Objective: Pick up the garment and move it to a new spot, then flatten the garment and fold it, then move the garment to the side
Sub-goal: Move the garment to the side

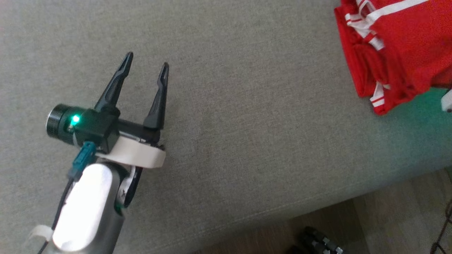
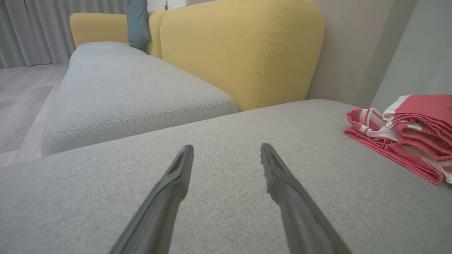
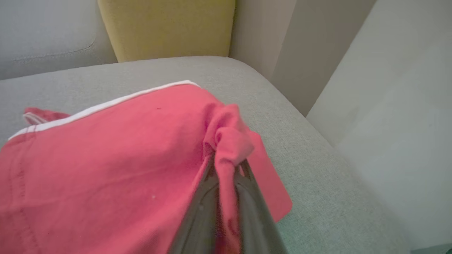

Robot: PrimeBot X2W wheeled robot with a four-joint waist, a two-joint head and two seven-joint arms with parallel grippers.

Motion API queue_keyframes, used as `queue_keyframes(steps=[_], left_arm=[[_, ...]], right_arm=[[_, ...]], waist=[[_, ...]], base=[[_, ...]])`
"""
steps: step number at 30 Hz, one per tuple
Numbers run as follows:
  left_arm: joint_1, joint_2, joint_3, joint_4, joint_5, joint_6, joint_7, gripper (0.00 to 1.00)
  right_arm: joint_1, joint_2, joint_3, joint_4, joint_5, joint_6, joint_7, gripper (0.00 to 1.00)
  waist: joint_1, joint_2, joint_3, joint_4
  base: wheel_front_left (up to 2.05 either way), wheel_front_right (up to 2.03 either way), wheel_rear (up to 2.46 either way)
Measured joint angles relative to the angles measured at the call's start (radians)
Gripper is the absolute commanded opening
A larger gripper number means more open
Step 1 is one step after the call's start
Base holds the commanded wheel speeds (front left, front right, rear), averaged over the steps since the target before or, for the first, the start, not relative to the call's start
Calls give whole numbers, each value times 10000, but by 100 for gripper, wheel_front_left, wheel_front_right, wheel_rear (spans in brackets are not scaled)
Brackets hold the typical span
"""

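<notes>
The garment (image 1: pixel 399 49) is red with white stripes and lies folded in layers at the far right of the grey sofa cushion (image 1: pixel 247 123). In the right wrist view my right gripper (image 3: pixel 227 165) is shut on a bunched fold of the garment (image 3: pixel 106 169), which drapes over the fingers. In the left wrist view the folded garment (image 2: pixel 406 134) lies off to the right. My left gripper (image 1: pixel 147 65) stands open over bare cushion, well to the left of the garment, with nothing between its fingers (image 2: pixel 176 173).
The cushion's front edge (image 1: pixel 317 208) runs along the lower right, with wooden floor (image 1: pixel 388 222) beyond it. A yellow sofa backrest (image 2: pixel 243 53) rises behind the cushion, a second grey seat (image 2: pixel 123 91) lies to its left, and a pale wall (image 3: pixel 388 106) stands close beside the garment.
</notes>
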Motion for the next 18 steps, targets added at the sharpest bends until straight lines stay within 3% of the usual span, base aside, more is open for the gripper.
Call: queue_keyframes(steps=[5, 6, 7, 8, 9, 14, 18], left_arm=[[-267, 17, -198, -42, 100, -6, 0, 100], [-315, 17, -219, -40, 100, -46, 0, 100], [-363, 21, -222, -35, 102, -81, 0, 100], [-400, 29, -226, -23, 102, -84, 0, 100], [-429, 29, -232, 2, 102, -92, -2, 100], [-445, 33, -276, 299, 79, -165, -104, 100], [-187, -50, -244, 552, -86, -27, -265, 100]], right_arm=[[-453, 134, -520, 681, 6, 0, -184, 0], [-524, 134, -581, 828, -17, 0, -255, 8], [-592, 138, -642, 961, -17, 0, -290, 38], [-646, 144, -721, 1083, -33, 0, -397, 78], [-664, 144, -809, 1179, -115, 0, -462, 100], [-539, 186, -978, 1241, -738, 0, -1026, 100], [822, 495, -1352, -209, -1103, 0, -1764, 100]], waist=[[0, 0, 423, -8], [0, 0, 519, -4], [0, 0, 602, 3], [0, 0, 671, 13], [0, 0, 719, 29], [-2, 0, 536, 141], [-2, 0, -49, 283]], base=[[0, 0, 0], [0, 0, 0], [0, 0, 0], [0, 0, 0], [0, 0, 0], [0, 0, 0], [0, 0, 0]])
